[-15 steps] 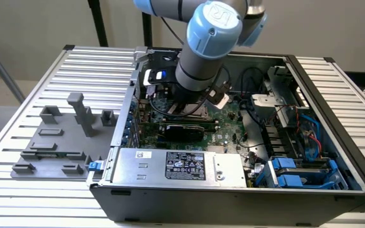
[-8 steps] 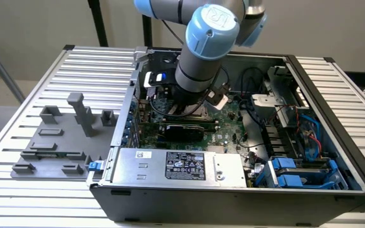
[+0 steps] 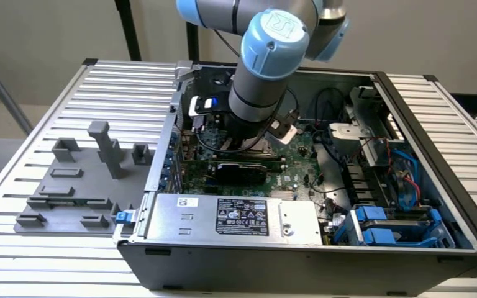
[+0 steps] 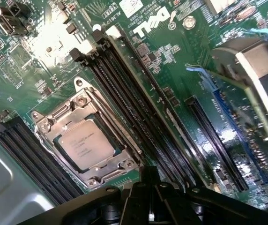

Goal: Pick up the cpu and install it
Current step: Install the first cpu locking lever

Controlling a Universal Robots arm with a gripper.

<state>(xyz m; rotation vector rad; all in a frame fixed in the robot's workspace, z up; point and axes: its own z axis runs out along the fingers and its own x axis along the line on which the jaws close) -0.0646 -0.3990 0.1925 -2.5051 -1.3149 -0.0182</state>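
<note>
- The cpu (image 4: 87,143) lies flat inside the motherboard socket (image 4: 85,140), silvery top up with faint print on it, the socket's metal frame (image 4: 45,129) around its edges.
- In the wrist view the gripper (image 4: 150,206) shows as a dark body with its tip just beside the socket's corner; its jaws are closed together and hold nothing.
- The cpu is apart from the gripper and not touched by it.
- Black memory slots (image 4: 124,93) run in parallel rows along one side of the socket, with a second bank (image 4: 26,154) on the opposite side.
- The green motherboard (image 4: 171,61) carries a white "DELL" logo (image 4: 153,22) and a long black expansion slot (image 4: 218,140) farther from the socket.
- In the exterior view the robot arm (image 3: 259,81), grey with pale blue joint caps, reaches down into the open computer case (image 3: 222,261) over the board's middle.
- A silver power supply (image 3: 230,217) with a black label sits along the near edge of the case.
- Blue drive brackets (image 3: 387,230) sit at the near corner on the exterior view's right.
- The case rests on a ribbed aluminium desk (image 3: 122,81).
- On the exterior view's left of the case, a dark grey fixture plate (image 3: 77,186) with upright blocks lies on the desk.
</note>
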